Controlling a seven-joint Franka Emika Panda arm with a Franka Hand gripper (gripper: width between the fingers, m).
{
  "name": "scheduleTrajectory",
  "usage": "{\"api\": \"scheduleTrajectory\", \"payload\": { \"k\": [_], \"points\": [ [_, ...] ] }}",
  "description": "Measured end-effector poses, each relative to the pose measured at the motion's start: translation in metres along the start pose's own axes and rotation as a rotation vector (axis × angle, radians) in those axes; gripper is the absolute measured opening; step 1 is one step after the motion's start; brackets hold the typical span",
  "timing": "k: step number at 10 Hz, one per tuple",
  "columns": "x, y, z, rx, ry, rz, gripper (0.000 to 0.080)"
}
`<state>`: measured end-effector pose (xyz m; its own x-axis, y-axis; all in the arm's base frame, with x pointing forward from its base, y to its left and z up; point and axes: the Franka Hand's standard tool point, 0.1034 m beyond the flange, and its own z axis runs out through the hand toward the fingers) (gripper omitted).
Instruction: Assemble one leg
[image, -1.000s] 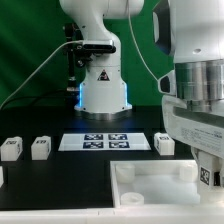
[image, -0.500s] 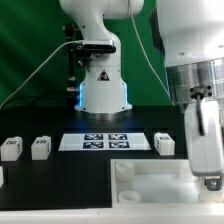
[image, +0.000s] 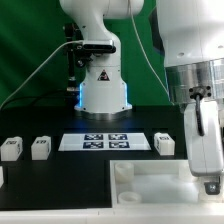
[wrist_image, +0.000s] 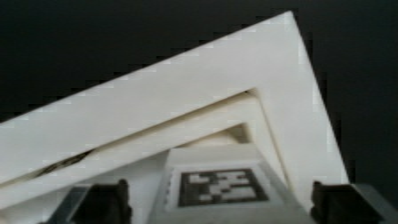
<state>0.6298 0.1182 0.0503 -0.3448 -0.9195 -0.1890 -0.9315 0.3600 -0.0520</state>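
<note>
Hovering with jaws spread wide either side of the leg (wrist_image: 221, 186), I am judging it light, rigid and slick, best pinched across its flat flanks.

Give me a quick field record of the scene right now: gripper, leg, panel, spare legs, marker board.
gripper: low over the panel at the exterior view's right; fingers spread apart, open
leg at gripper: tagged leg sits between the open fingers in the wrist view; contact cannot be told
panel: large white panel flat on the table, round socket near its corner
spare legs: leg and leg at the exterior view's left, leg at its right
marker board: flat, mid-table
</note>
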Motion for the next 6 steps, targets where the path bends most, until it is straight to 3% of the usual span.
{"api": "scheduleTrajectory", "payload": {
  "k": [1, 6],
  "points": [
    [-0.002, 0.001, -0.001, 0.000, -0.001, -0.013, 0.0612],
    [-0.020, -0.002, -0.030, 0.036, -0.048, -0.108, 0.0649]
  ]
}}
